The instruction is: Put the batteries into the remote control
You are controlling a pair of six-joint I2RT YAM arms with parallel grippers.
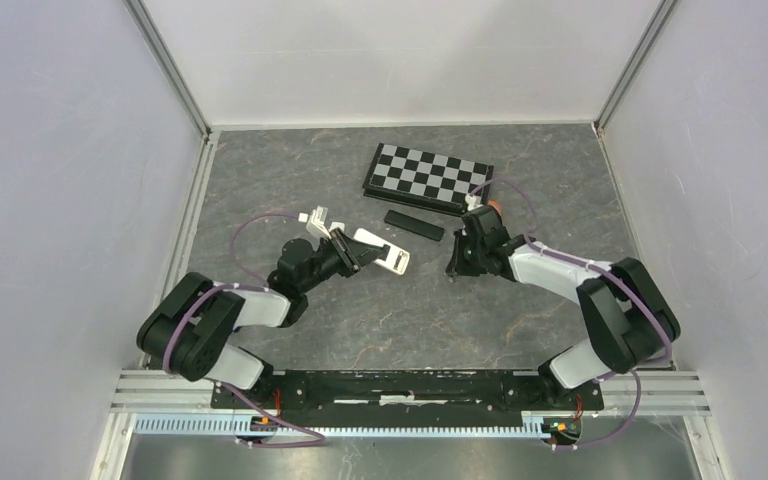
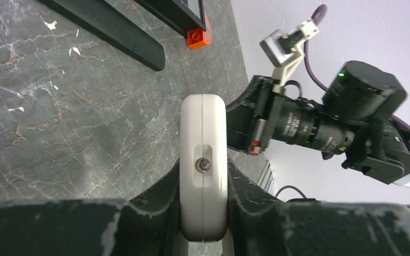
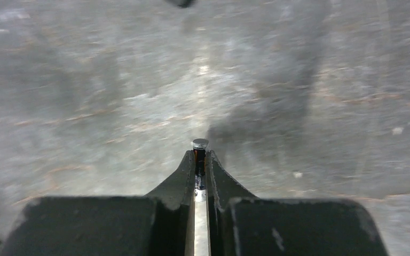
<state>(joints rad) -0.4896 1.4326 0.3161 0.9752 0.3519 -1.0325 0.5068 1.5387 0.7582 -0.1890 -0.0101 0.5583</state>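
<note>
One battery (image 3: 200, 144), silvery end pointing up-frame, is pinched lengthwise in the right gripper (image 3: 200, 159), clear only in its wrist view; left gripper (image 2: 203, 173) clasps the white remote (image 2: 203, 122).

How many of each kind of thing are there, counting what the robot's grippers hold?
Remotes: 2, the white remote in the left gripper, the black remote lying loose.
Batteries: 1, the battery in the right gripper.
Boards: 1, the checkered board.
Blocks: 1, the orange block.
Total: 5
</note>
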